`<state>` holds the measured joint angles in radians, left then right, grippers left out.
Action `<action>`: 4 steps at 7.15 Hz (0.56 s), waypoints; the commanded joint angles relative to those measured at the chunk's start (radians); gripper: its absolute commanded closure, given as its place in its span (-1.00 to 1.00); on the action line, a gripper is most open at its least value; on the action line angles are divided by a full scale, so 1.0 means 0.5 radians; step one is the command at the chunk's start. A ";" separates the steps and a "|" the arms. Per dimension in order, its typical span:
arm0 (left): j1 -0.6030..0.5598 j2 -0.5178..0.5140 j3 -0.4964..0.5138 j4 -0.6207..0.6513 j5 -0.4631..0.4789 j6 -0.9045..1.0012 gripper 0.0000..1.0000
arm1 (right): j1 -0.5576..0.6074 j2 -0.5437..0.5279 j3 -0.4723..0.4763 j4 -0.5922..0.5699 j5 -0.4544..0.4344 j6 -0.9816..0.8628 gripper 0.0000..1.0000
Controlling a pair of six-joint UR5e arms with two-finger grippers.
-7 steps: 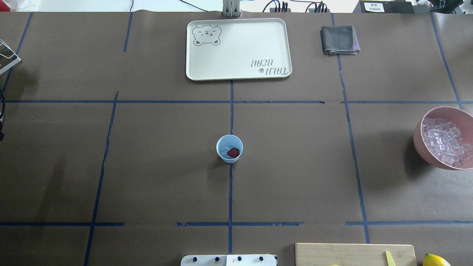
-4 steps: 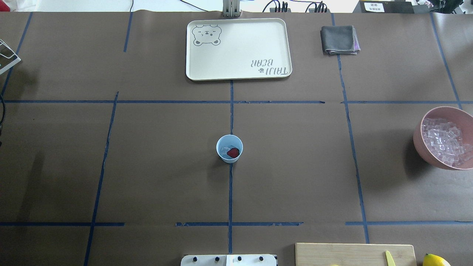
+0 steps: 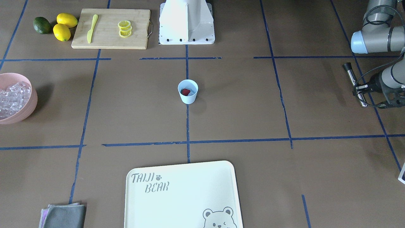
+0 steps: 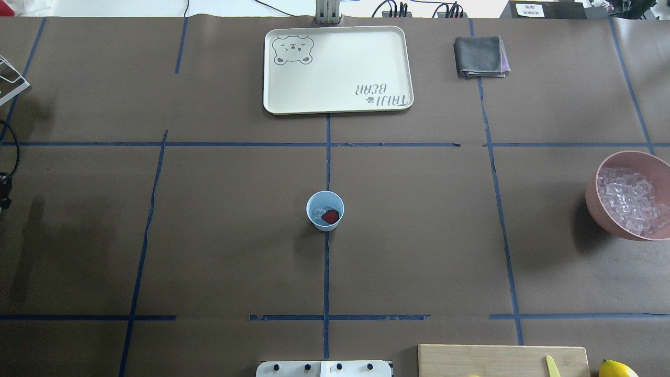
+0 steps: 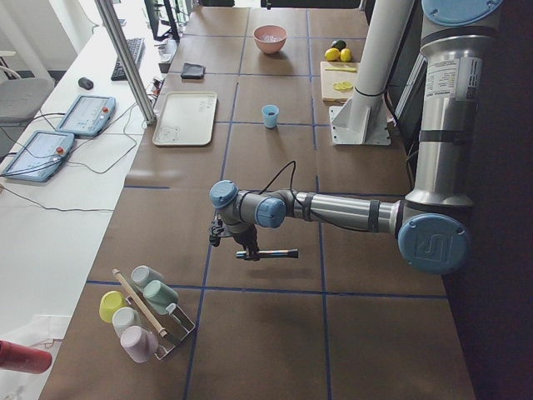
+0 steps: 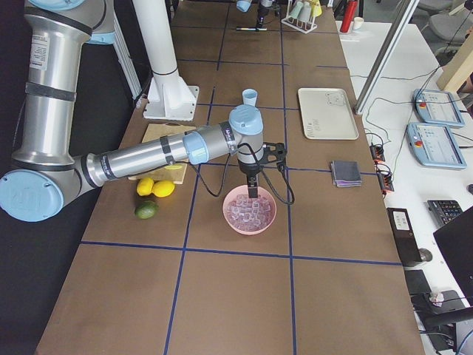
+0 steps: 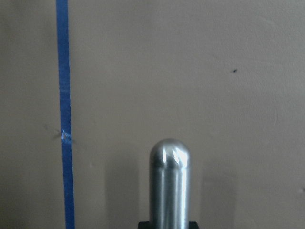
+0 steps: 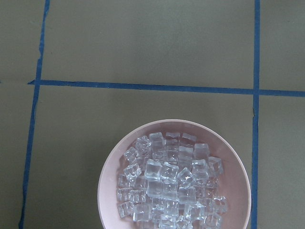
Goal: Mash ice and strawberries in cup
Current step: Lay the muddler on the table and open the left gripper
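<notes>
Blue cup (image 3: 188, 98): one. Strawberry (image 4: 330, 215): one. Pink bowl (image 3: 28, 108): one. Ice cubes (image 8: 167, 186): too many to count. Tray (image 4: 337, 68): one. Folded cloth (image 4: 480, 56): one. Cutting board (image 3: 110, 39): one. Yellow knife (image 3: 91, 28): one. Whole lemons (image 3: 67, 20): two. Lemon slices (image 3: 124, 24): three. Green fruit (image 3: 42, 25): one. Metal rod (image 3: 353, 80): one. Wire rack (image 5: 179, 337): one. Rack cups (image 5: 160, 296): five. Robot arms (image 5: 333, 208): two.

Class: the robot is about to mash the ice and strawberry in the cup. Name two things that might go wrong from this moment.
1. The cup stands free; the right hand hovers over the pink bowl, so pressing may tip it.
2. The left hand holds the muddler roughly level, far off; it might slip when turned downward.
</notes>
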<state>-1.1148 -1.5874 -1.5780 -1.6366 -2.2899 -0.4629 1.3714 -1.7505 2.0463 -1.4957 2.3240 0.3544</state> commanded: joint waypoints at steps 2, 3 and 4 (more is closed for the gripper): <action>0.073 -0.022 0.066 -0.086 -0.001 -0.007 1.00 | 0.000 0.000 0.000 0.000 0.000 0.000 -1.00; 0.100 -0.034 0.082 -0.086 0.002 -0.001 1.00 | 0.000 0.000 0.003 0.003 0.000 0.000 -1.00; 0.122 -0.040 0.094 -0.089 -0.001 -0.001 0.99 | 0.000 0.003 0.000 0.003 0.000 0.000 -1.00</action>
<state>-1.0678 -1.6027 -1.5394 -1.6785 -2.2895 -0.4640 1.3714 -1.7498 2.0471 -1.4946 2.3240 0.3544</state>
